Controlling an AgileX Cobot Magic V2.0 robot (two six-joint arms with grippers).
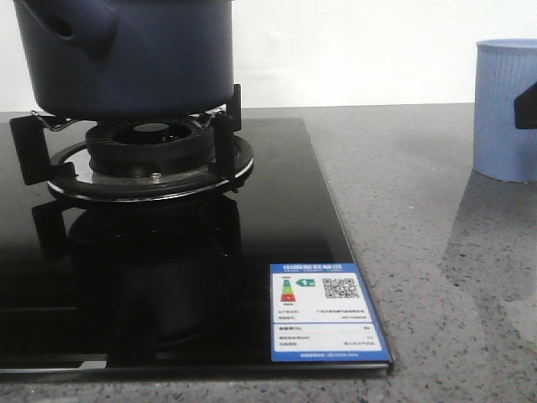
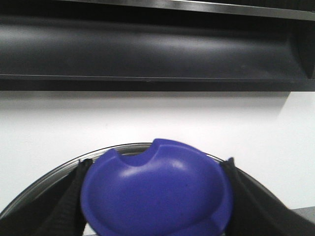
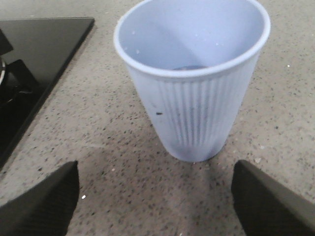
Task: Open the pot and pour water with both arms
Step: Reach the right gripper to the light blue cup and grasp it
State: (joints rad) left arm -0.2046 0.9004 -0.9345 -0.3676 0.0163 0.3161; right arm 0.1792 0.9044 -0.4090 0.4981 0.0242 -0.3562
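The dark navy pot (image 1: 143,50) stands on the burner grate, its side stub (image 1: 71,25) facing front-left; its top is out of the front view. In the left wrist view my left gripper (image 2: 156,206) has its black fingers (image 2: 69,206) pressed on both sides of a blue lid knob (image 2: 157,191), with the lid's metal-rimmed edge (image 2: 54,182) behind it. I cannot tell whether the lid is raised. My right gripper (image 3: 155,206) is open, low over the counter, with the light blue ribbed cup (image 3: 197,98) standing just ahead between its fingers. The cup also shows in the front view (image 1: 506,109).
The black glass hob (image 1: 168,252) with its burner (image 1: 151,151) and a blue label (image 1: 325,312) fills the left. The speckled grey counter (image 1: 436,277) lies on the right. A dark range hood (image 2: 147,49) hangs on the white wall behind the pot.
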